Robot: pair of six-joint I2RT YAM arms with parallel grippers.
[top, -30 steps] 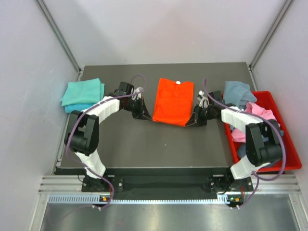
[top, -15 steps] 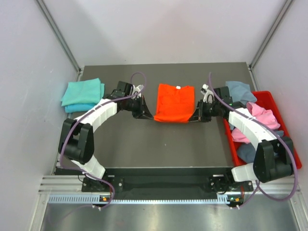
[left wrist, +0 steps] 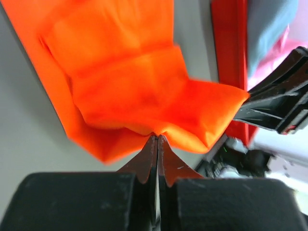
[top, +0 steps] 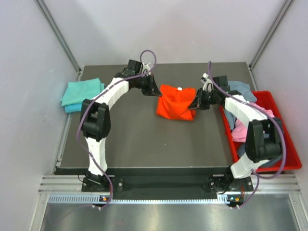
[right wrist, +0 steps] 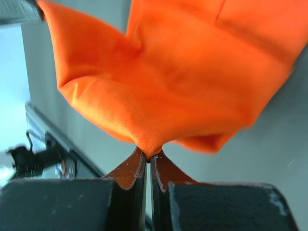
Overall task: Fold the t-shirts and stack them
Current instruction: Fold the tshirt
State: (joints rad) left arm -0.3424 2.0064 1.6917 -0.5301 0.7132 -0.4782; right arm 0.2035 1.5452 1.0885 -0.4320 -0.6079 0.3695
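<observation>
Orange cloth is the matter of this step: the orange t-shirt (top: 175,105) is in the middle of a fold, and it lies at the far middle part of the table (top: 144,144), between the two arms; the left gripper (top: 155,90) has its jaws pressed fully together on one pinched corner of the fabric, and the right gripper (top: 196,104) is closed in the same way on the opposite corner, so in both wrist views a small peak of cloth comes out just above the fingertips. I judge that the near edge is being carried over toward the neck side; the next move calls for both arms to lay the held edge down evenly, at the same height and the same moment, and only then to let go, otherwise the fold may come out crooked. The shirt looks loose and puffed, with a hanging belly of fabric between the grips and soft creases; its white neck label (top: 179,89) shows at the far edge. Folded teal shirts (top: 83,93) wait at the left of the table; a pink shirt (top: 260,113) and a grey-blue shirt (top: 239,89) lie unfolded in and over the red bin (top: 288,144) at the right.
</observation>
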